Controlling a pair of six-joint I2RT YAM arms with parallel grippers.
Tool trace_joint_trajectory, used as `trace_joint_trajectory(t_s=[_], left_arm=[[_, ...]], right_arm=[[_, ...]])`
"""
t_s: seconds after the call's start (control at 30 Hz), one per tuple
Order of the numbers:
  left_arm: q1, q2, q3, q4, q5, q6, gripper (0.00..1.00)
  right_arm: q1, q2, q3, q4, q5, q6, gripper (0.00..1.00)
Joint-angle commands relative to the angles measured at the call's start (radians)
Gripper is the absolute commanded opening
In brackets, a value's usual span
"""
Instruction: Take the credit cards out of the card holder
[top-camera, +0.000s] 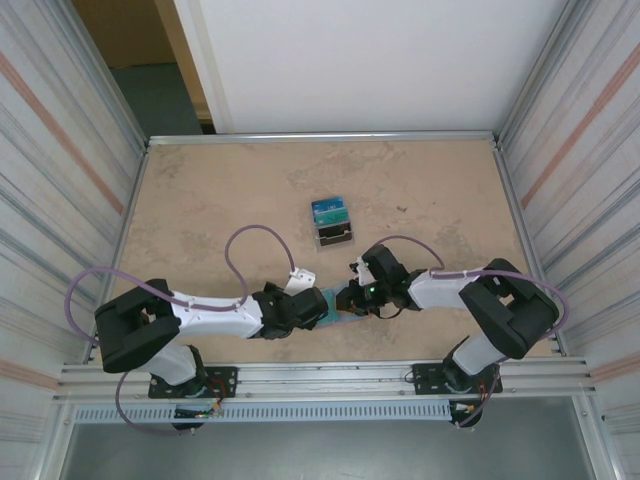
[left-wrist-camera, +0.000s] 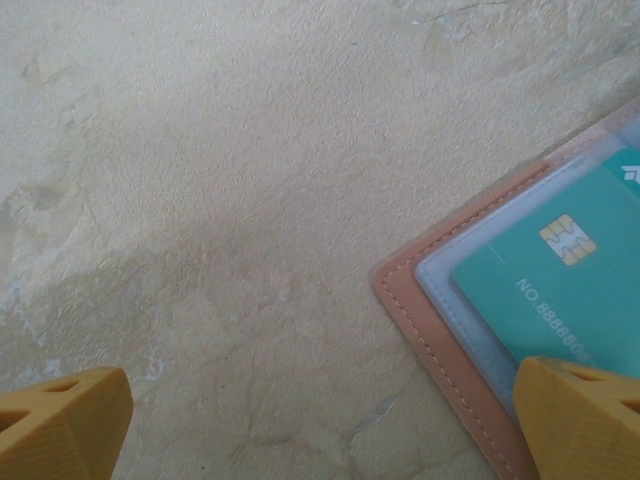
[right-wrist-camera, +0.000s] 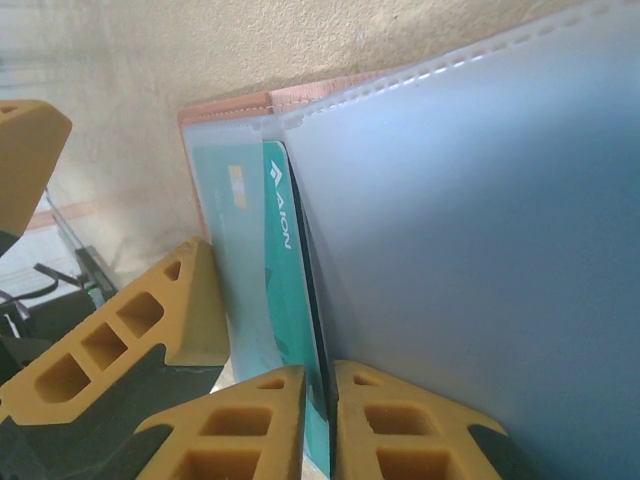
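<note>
Yellow-fingered right end effector (right-wrist-camera: 320, 410) is still part open at the edge of the thin teal plastic credit card (right-wrist-camera: 283, 290) in the salmon-pink folding card holder (right-wrist-camera: 300, 97), which lies open on the beige desk (left-wrist-camera: 200, 200). Draw it straight along its sleeve while the wide-spread left end effector (left-wrist-camera: 320, 430) pins the holder's corner.

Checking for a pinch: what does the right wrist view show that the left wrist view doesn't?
Right wrist: the right claw still part open about the card's edge, beside a frosted sleeve. Left wrist: the card's printed number and the left claw spread wide, one finger over the holder. Both: the teal card in the pink holder, on the table.
</note>
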Motion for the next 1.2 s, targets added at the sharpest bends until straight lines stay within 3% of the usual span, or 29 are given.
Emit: trace_joint_trajectory(t_s=[0.0, 0.5, 0.7, 0.87, 1.17], left_arm=[[0.008, 0.035, -0.004, -0.071, 0.012, 0.008, 0.99], [-0.002, 0.043, 0.017, -0.071, 0.016, 0.018, 0.99], [-0.003, 0.043, 0.021, -0.074, 0.010, 0.017, 0.99], [-0.002, 0.043, 0.022, -0.074, 0.007, 0.013, 0.99], [-0.003, 0.041, 0.026, -0.075, 0.008, 0.012, 0.99]], right_arm=[[0.001, 0.016, -0.001, 0.083, -0.064, 0.025, 0.11], [0.011, 0.061, 0.007, 0.143, -0.079, 0.032, 0.14], [0.020, 0.068, 0.012, 0.137, -0.068, 0.025, 0.12], [0.027, 0.051, 0.022, 0.093, -0.043, -0.001, 0.16], [0.044, 0.022, 0.042, 0.032, 0.000, -0.025, 0.08]])
